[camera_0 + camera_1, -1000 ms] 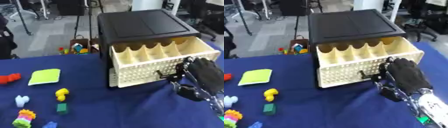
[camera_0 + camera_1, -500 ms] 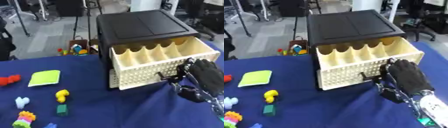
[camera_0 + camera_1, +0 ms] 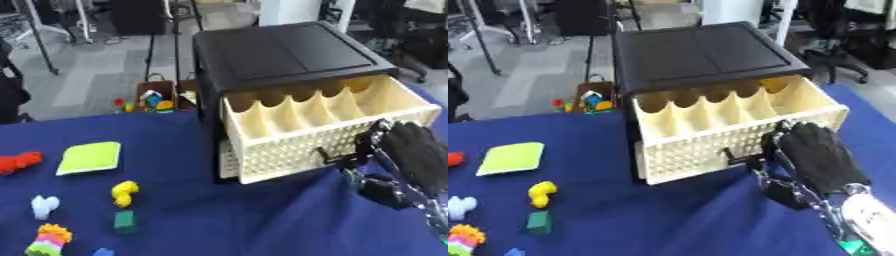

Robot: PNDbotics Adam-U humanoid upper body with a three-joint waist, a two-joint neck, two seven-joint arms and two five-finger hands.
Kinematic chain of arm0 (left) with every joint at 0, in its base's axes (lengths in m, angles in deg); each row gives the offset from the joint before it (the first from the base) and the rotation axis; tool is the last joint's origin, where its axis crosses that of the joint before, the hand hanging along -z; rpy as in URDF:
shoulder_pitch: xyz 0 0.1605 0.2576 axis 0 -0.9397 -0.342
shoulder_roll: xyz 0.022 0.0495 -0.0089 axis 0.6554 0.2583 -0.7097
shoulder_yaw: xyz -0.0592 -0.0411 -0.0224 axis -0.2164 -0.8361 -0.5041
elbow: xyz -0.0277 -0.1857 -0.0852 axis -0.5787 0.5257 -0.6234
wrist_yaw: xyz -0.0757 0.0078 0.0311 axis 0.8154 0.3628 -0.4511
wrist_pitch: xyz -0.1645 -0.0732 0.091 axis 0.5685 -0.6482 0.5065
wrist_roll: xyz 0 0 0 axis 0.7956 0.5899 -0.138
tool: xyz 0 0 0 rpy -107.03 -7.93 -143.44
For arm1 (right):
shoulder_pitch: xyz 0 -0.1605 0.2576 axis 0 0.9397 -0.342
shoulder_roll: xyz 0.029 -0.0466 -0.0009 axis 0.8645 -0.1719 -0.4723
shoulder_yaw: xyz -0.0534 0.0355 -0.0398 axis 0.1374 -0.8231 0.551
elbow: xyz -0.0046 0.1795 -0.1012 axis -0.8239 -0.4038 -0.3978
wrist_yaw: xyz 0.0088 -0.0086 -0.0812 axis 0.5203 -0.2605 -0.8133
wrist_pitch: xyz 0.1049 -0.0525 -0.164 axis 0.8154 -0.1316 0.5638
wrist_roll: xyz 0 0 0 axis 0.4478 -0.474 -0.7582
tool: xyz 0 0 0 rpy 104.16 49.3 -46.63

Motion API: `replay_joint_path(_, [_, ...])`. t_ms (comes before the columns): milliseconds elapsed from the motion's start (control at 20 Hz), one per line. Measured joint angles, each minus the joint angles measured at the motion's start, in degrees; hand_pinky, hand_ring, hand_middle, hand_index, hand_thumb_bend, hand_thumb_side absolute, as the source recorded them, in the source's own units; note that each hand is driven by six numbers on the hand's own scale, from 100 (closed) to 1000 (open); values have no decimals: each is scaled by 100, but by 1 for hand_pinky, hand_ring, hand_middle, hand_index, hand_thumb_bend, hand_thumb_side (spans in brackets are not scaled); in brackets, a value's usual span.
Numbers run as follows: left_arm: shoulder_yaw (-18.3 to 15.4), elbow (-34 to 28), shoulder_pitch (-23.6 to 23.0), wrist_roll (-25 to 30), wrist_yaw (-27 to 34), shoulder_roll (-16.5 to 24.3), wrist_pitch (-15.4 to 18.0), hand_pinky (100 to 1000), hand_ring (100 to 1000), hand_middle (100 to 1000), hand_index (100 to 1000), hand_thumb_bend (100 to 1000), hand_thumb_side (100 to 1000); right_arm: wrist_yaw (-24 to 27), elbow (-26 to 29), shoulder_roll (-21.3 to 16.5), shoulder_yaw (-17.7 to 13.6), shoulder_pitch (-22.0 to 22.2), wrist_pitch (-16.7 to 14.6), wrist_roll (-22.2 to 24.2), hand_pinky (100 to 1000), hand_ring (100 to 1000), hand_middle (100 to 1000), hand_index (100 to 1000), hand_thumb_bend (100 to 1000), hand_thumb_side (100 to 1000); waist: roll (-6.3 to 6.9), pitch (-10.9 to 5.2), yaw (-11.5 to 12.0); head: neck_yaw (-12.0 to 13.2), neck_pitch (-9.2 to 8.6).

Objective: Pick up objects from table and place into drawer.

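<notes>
A black cabinet [image 3: 280,52] stands on the blue table with its cream drawer [image 3: 324,135] pulled out; the drawer has several compartments that look empty. My right hand [image 3: 815,162] is at the drawer's front, fingers curled at the small dark handle [image 3: 737,155]. On the left of the table lie a red piece [image 3: 17,162], a flat yellow-green pad [image 3: 89,157], a yellow piece [image 3: 124,192], a white piece [image 3: 44,206], a green block [image 3: 124,220] and a multicoloured brick stack [image 3: 48,240]. My left hand does not show.
The blue cloth [image 3: 219,220] covers the table. Behind the table's far edge a box of colourful toys [image 3: 153,100] sits on the floor. Office chairs and stands fill the background.
The drawer looks slightly further out and my right hand has shifted a little with it. The toys on the left have not moved.
</notes>
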Motion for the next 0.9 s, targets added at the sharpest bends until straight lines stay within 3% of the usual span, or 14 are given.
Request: replay_joint_path(900, [0, 0, 0, 23, 0, 0, 6, 692, 767, 813, 860, 365, 1000, 139, 12, -100, -92, 306, 26, -177, 100, 100, 100, 251, 368, 226, -6, -88, -38, 34, 0])
